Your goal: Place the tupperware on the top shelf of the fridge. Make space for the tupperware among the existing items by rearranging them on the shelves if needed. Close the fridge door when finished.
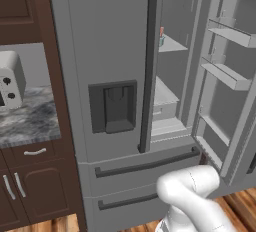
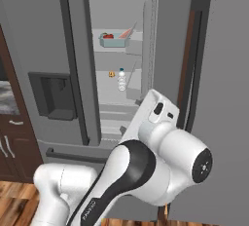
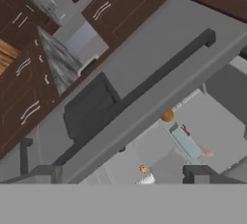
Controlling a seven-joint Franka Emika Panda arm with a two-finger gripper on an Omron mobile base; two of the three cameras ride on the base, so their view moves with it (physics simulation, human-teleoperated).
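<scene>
On the top shelf (image 2: 136, 39) of the fridge (image 2: 44, 49) I see the tupperware (image 2: 113, 40) already resting; my gripper (image 3: 123, 177) is spread, empty. Swinging back carelessly could clip the bottle (image 2: 121, 80).

Tupperware (image 2: 112, 40) on top shelf (image 2: 109, 48), bottle (image 2: 121, 80) apparently below.

The wide flat pale grey top shelf (image 2: 114, 49) carries the small teal see-through tupperware (image 2: 112, 40) (red piece at nine o'clock); lower shelf (image 2: 109, 93) holds a clear bottle (image 2: 121, 80).
</scene>
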